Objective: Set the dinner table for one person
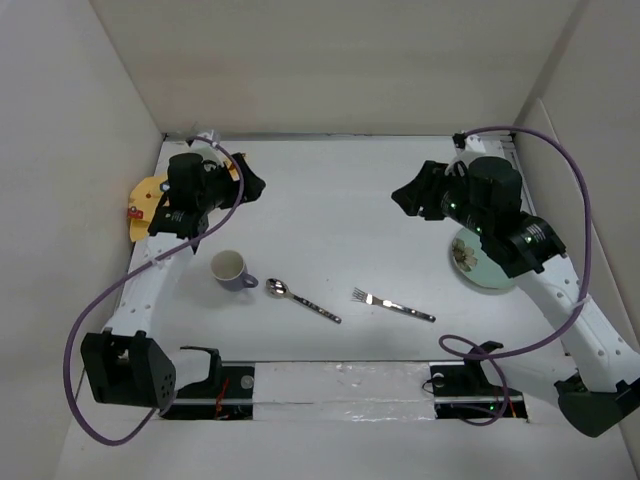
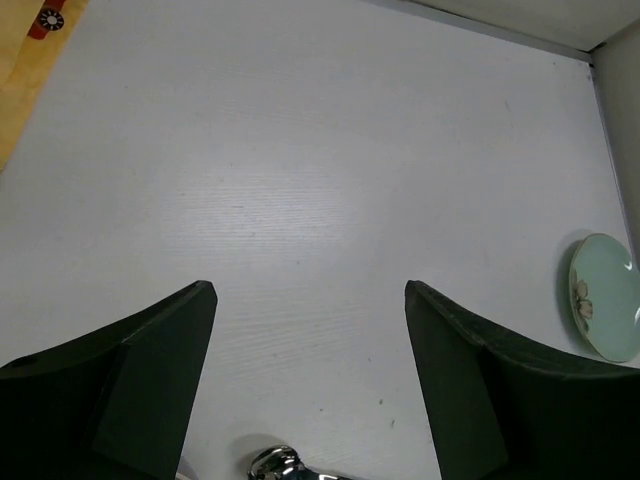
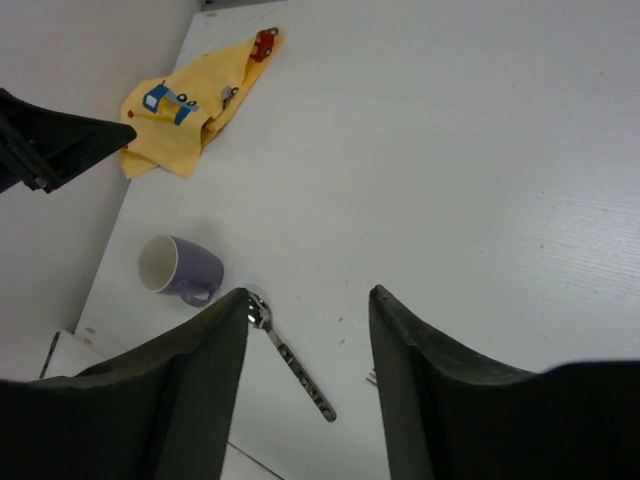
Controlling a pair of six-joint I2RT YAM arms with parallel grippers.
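Spread and empty, the left end effector (image 2: 310, 290) and right end effector (image 3: 308, 295) hover above the table (image 1: 330, 220) bearing a mug (image 1: 230, 268), spoon (image 1: 303, 301) and fork (image 1: 393, 304).

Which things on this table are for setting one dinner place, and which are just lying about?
For the job: white rectangular dinner table, yellow cloth placemat with cartoon cars, pale green flowered plate, lilac ceramic mug, metal spoon, metal fork.
Just lying about: no loose extras visible; only the rig's purple cables.
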